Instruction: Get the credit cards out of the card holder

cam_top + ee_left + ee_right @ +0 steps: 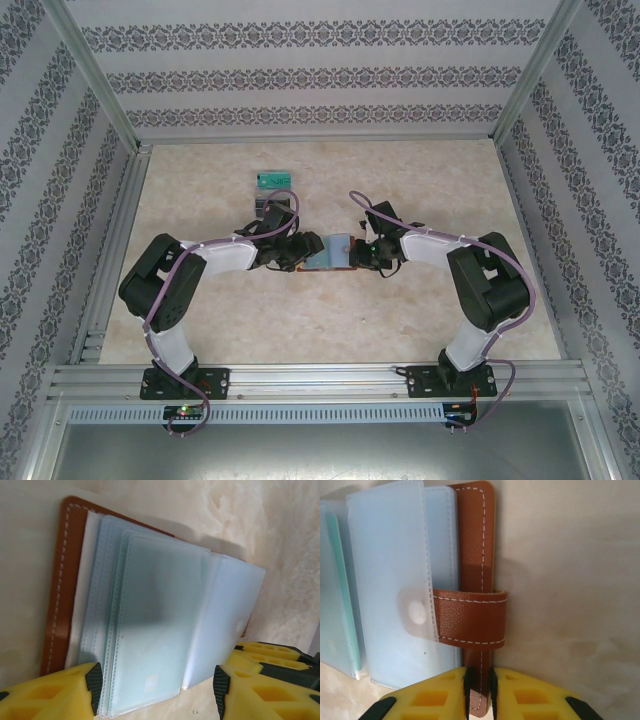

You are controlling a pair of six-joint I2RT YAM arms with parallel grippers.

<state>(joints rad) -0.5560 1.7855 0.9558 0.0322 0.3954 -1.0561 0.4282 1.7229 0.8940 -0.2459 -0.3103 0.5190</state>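
Note:
The card holder (330, 253) lies opened out on the table between my two grippers. Its brown leather cover (60, 590) carries a fan of frosted grey-blue sleeves (160, 615). My left gripper (157, 690) is open, its fingers standing either side of the sleeves' lower edge; the left pad (94, 686) is right at the stack. My right gripper (479, 685) is shut on the edge of the leather cover (476, 540), just below the strap (470, 617). The credit cards are hidden in the sleeves, apart from a teal-green edge (342, 580) in one sleeve.
A clear grey box with a teal card (272, 182) sits just behind the left arm. Patterned walls and metal rails (110, 250) enclose the marbled table (440, 180) on three sides.

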